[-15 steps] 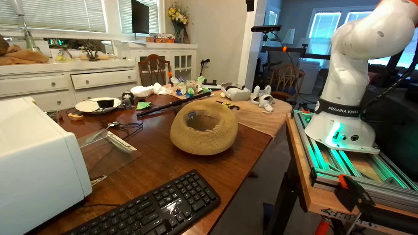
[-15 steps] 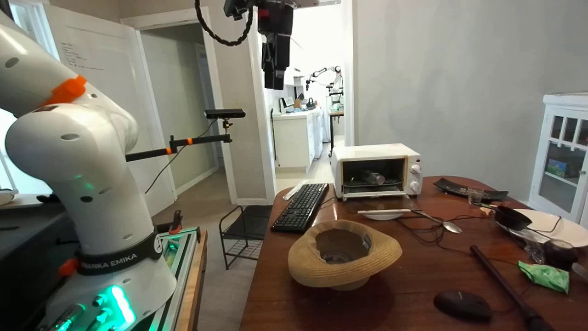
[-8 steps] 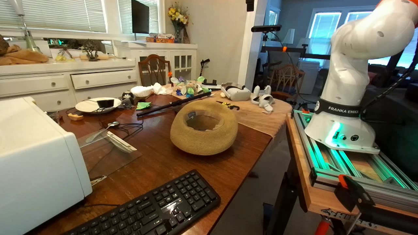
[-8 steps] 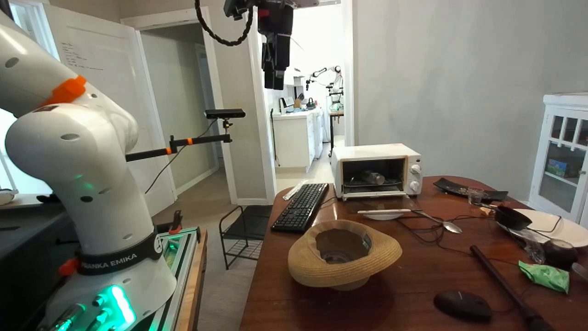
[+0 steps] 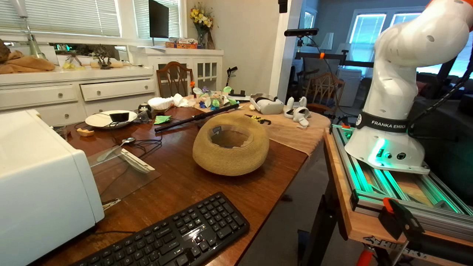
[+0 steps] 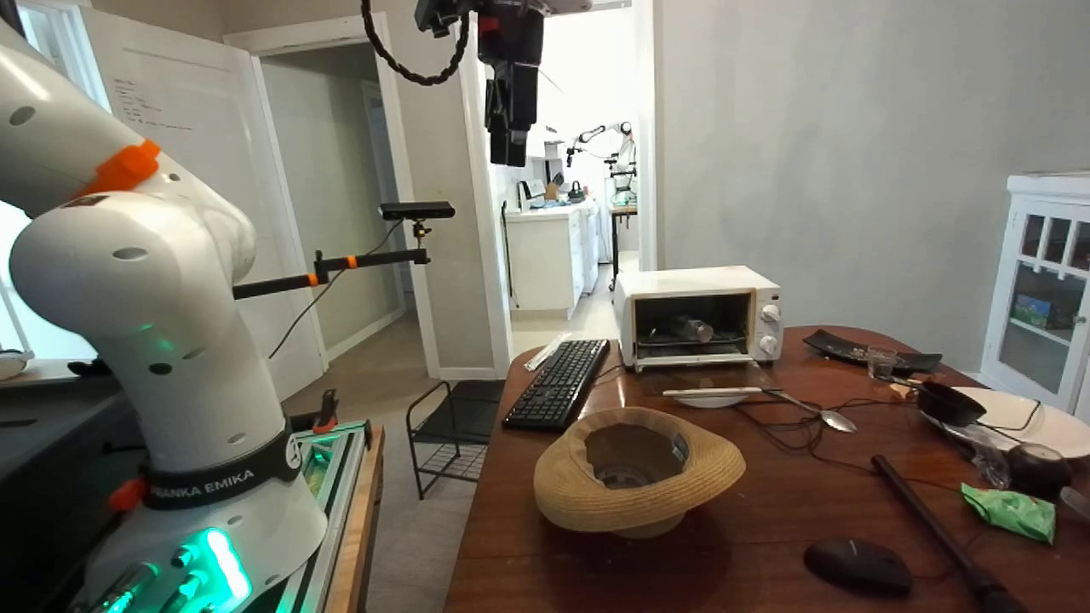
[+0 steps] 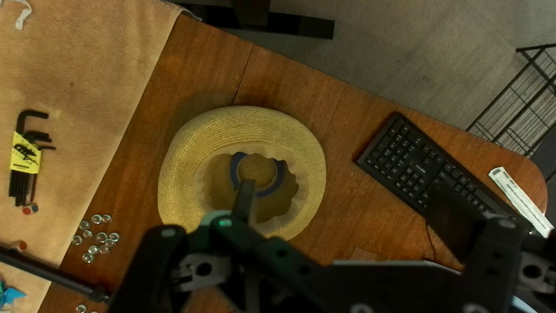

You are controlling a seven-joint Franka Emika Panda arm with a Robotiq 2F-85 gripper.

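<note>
Hanging at the top centre of the frame in an exterior view, I point my gripper [image 6: 508, 151] straight down, well above the brown wooden table [image 6: 758, 545]. In the wrist view my fingers [image 7: 246, 198] are spread wide: one tip shows left of centre, in front of the straw hat [image 7: 256, 169], the other low on the right, in front of the black keyboard [image 7: 412, 165].

The hat lies beneath me and apart from my fingers, left of centre in that same view. It rests upturned on the table, opening facing up, so I look past a pale inner band [image 7: 256, 148] to a dark blue ring [image 7: 234, 167]. In both exterior views it sits near the middle of the frame or a little below.

At the left of the wrist view spreads a tan cloth [image 7: 91, 65], with a yellow-banded hex key set [image 7: 24, 158] near the edge; clear glass beads [image 7: 102, 237] lie scattered at the lower left, near a black rod [image 7: 47, 272]. In an exterior view a white toaster oven [image 6: 694, 281] stands right of centre beyond the hat, its front open; a black mouse [image 6: 857, 566] lies at the lower right, and a green packet [image 6: 1009, 512] near the right edge, below a white plate [image 6: 1056, 427].
</note>
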